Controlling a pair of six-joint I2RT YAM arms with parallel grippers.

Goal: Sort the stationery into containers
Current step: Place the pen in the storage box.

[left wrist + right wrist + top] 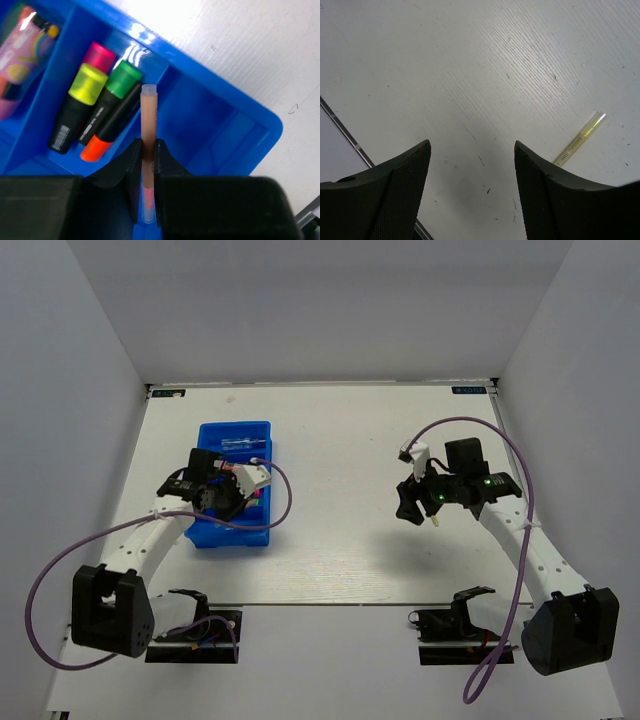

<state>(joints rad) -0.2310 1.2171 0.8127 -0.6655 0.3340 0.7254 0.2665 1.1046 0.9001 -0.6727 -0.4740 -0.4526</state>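
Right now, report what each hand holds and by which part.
Left hand clamps a thin pinkish stick around its middle, above the blue tray. Right hand is open, holding nothing.

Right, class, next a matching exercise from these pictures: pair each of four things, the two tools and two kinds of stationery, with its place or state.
Column one:
1. left tool
2. right tool
3. pale-yellow stick
4. highlighters

Column two:
A. lying on the bare table
B. open, holding nothing
C. side by side in one compartment of the blue tray
D. shut on a thin peach stick

Pairs: 1-D, 2-B, 3-A, 4-C.
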